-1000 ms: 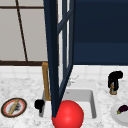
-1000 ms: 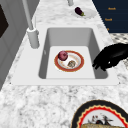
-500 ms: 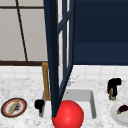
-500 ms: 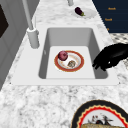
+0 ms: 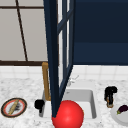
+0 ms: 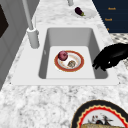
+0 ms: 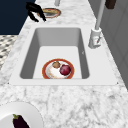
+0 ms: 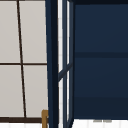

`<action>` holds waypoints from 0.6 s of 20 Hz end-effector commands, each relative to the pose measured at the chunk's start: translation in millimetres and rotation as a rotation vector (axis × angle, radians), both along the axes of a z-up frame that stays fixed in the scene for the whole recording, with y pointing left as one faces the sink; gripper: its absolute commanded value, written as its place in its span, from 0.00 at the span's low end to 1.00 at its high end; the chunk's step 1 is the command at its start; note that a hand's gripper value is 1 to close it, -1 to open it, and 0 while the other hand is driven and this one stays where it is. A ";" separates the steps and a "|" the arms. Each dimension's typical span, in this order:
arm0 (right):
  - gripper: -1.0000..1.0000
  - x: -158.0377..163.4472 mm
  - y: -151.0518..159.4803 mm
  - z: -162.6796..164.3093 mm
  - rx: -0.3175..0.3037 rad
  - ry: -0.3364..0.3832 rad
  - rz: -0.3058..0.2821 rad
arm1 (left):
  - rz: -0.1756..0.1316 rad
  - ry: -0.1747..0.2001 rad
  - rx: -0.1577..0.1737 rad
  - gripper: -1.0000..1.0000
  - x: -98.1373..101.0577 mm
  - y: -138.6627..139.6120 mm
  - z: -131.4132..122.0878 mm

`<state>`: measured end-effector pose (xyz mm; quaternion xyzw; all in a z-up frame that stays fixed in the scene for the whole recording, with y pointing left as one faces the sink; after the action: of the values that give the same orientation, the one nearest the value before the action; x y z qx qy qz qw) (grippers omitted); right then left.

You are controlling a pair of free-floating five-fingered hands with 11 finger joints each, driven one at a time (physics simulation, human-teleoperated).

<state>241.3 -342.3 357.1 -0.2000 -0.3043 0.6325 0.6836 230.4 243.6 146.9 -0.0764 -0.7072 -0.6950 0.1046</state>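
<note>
While the left hand [image 6: 110, 58] hovers curled and empty at the sink's [image 6: 50, 37] edge, a plate [image 6: 77, 67] inside holds an apple [image 6: 62, 55].

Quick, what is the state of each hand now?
Left hand: fingers curled, holding nothing, over the sink edge.
Right hand: cannot be told.

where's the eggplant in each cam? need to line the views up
Front view: eggplant at the far right edge, on a white plate.
Left side view: top, right of centre, beyond the sink.
Right side view: bottom left corner.
Upper view: this camera faces the cabinet door instead.
Shared landmark: the sink.
</note>
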 end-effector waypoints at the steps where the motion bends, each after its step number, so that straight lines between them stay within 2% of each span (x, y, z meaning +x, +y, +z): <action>1: 1.00 -15.1 14.1 -18.0 -0.018 0.055 -0.060 | 0.000 0.000 0.000 0.50 0.0 0.0 0.0; 8: 1.00 -56.4 30.9 -42.4 0.002 0.006 -0.054 | 0.000 0.000 0.000 0.50 0.0 0.0 0.0; 10: 1.00 -63.3 25.6 -59.7 0.028 -0.001 -0.054 | 0.000 0.000 0.000 0.50 0.0 0.0 0.0; 12: 1.00 -66.6 15.9 -72.4 0.063 -0.058 -0.036 | 0.000 0.000 0.000 0.50 0.0 0.0 0.0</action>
<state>182.7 -315.7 301.9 -0.1874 -0.3147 0.6252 0.6892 230.4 243.6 146.9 -0.0764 -0.7072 -0.6950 0.1046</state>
